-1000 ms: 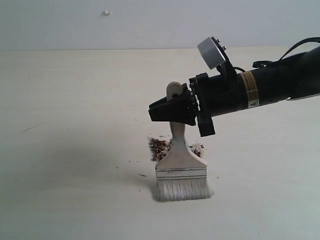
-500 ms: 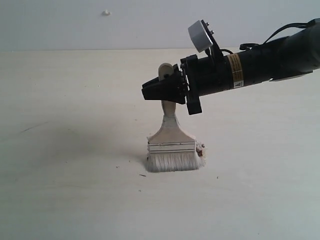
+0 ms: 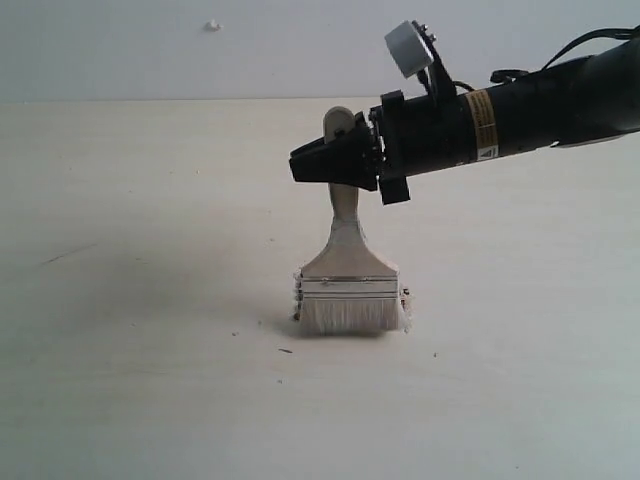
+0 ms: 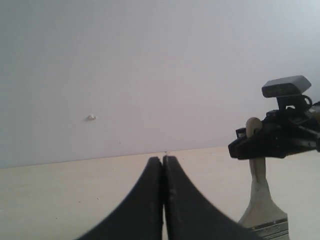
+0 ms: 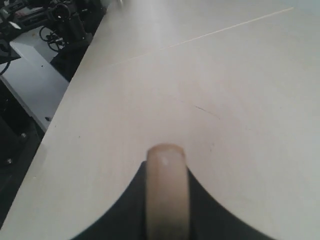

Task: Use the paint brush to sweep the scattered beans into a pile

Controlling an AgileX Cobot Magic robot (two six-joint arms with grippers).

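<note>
The paint brush (image 3: 350,285) stands upright with its pale bristles (image 3: 350,316) pressed on the table. My right gripper (image 3: 305,165) is shut on the upper part of the wooden handle, whose rounded end (image 5: 166,165) pokes out between the black fingers. Most of the beans and the pile are hidden behind the brush head; only a few dark specks (image 3: 404,293) show at its edges. My left gripper (image 4: 163,160) is shut and holds nothing, raised above the table. It looks across at the brush (image 4: 260,195) and the right gripper (image 4: 242,147). It does not show in the exterior view.
A thin dark scratch (image 3: 60,257) marks the table on the left, and tiny debris specks (image 3: 285,350) lie in front of the brush. The pale wall (image 3: 300,50) stands behind. The table edge (image 5: 45,140) drops off toward dark equipment (image 5: 70,20).
The brush has been carried away from the camera over the bean patch, which showed behind it a second ago and is now covered. The right gripper rose slightly.
</note>
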